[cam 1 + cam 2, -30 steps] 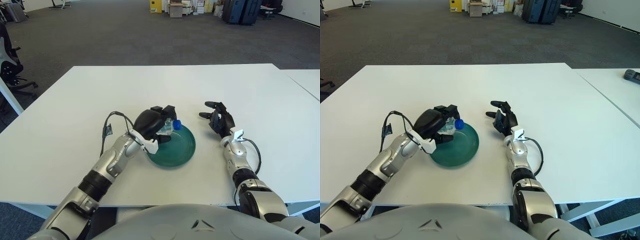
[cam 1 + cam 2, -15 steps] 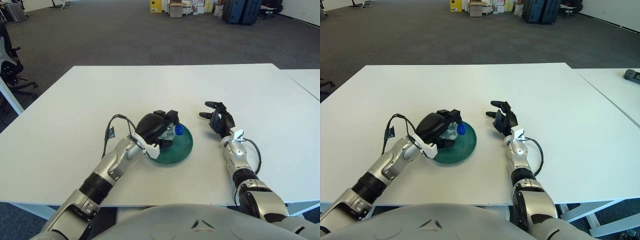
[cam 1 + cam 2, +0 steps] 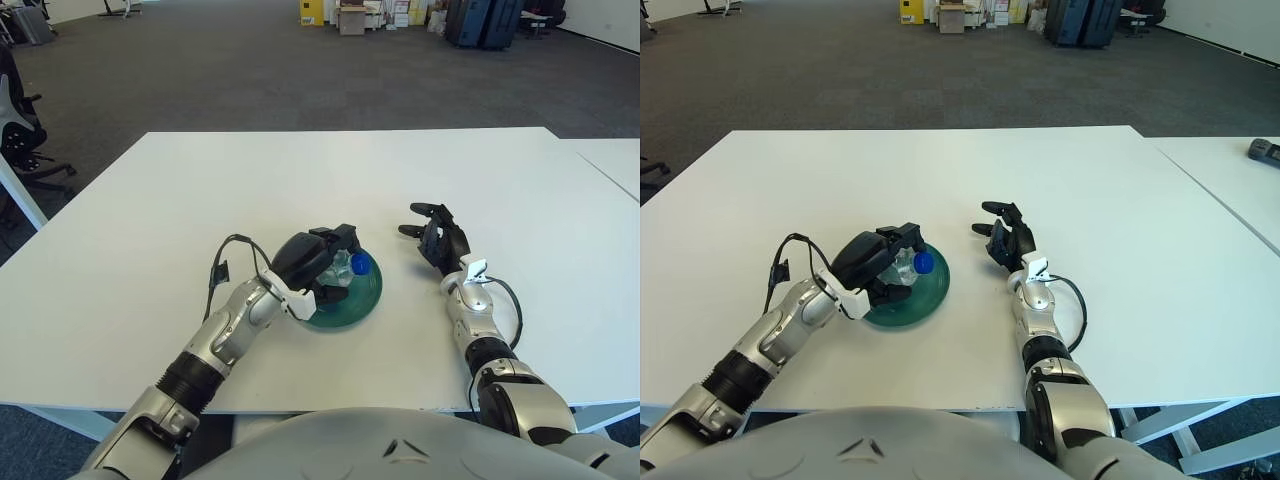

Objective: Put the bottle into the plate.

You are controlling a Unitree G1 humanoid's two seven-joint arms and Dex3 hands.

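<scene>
A clear plastic bottle with a blue cap lies on its side over a green plate on the white table. My left hand is over the plate's left part with its fingers curled around the bottle. The hand hides most of the bottle and part of the plate. My right hand is just above the table to the right of the plate, fingers spread and empty.
The white table stretches wide behind and to both sides. A second white table stands at the right, with a dark object on it. A black cable loops off my left forearm.
My left hand has drawn back toward me with the bottle, and the plate has slid a little to the left. The right hand has not moved.
</scene>
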